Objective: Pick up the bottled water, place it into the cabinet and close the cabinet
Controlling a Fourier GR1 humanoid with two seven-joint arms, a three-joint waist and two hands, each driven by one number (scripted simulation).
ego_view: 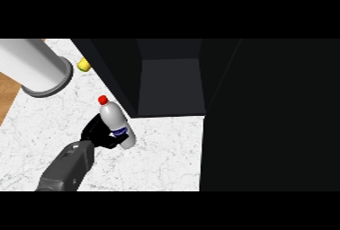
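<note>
grey forearm (66, 168) nearest my view, rising from lower left. far left i see big grey cylinder (36, 67) standing on white marble bench (159, 152), small yellow thing (83, 65) just beside it. left robot hand (101, 134) curled round bottled water (117, 121), red cap (103, 99) up, bottle tilted, in front of cabinet opening. further right, black cabinet (169, 85) open, dark inside; its door (272, 112) fills right side. right robot hand not visible to me.
</note>
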